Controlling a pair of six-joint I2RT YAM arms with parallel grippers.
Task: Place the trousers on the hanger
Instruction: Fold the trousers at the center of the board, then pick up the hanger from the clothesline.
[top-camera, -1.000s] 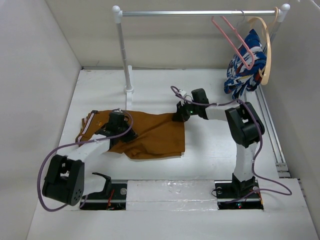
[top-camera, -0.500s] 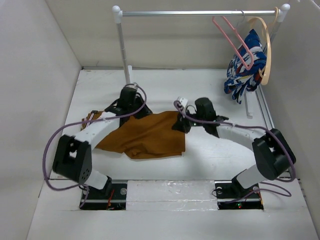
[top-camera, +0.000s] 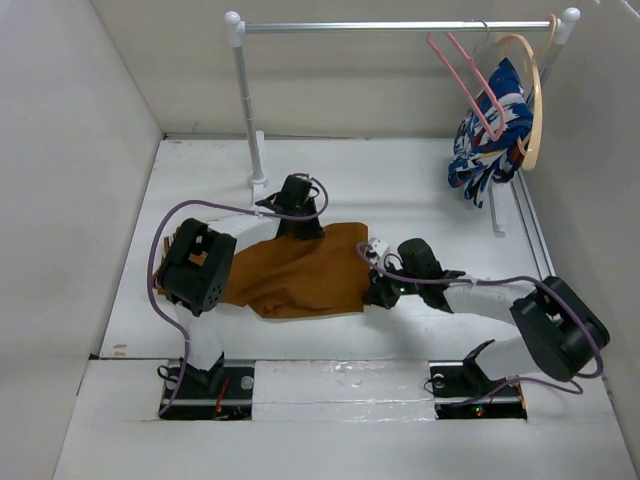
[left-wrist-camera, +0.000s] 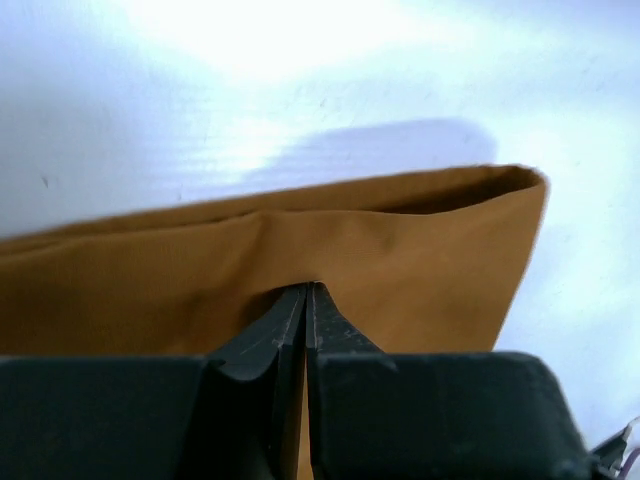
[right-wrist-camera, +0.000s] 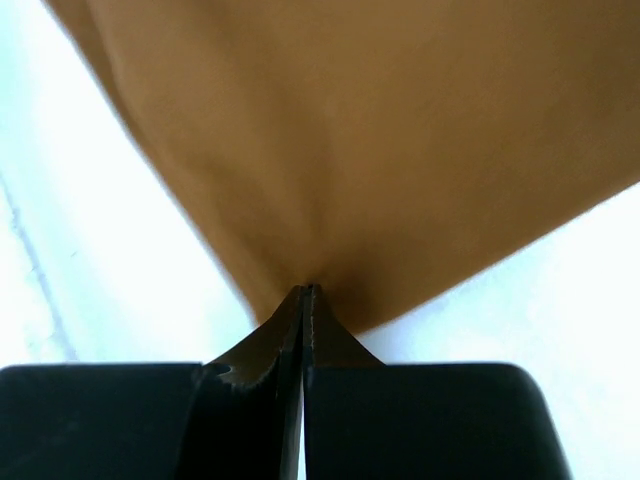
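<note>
Step in hand: smoothing. The trousers (top-camera: 300, 275) lie spread on the tabletop (top-camera: 420, 180), well apart from the hanger (top-camera: 470, 85) on the rail (top-camera: 400, 26). Neither pinches cloth: shut left jaws at the far edge, shut right jaws at the near right corner. Next, I judge: open both jaws, leaving the trousers on the table.

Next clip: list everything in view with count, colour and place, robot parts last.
trousers: one, rust-brown, lying mid-table.
pink hanger: one, pink, hooked on the rail's right end.
wooden hanger: one, pale wood, beside the pink hanger.
patterned garment: one, blue, white and red, hanging under the hangers.
rail: one, silver on white posts, far side.
table: one, white.
left arm: one, black and white, jaws shut and empty at the trousers' far edge.
right arm: one, black and white, jaws shut and empty at the trousers' near right corner.
</note>
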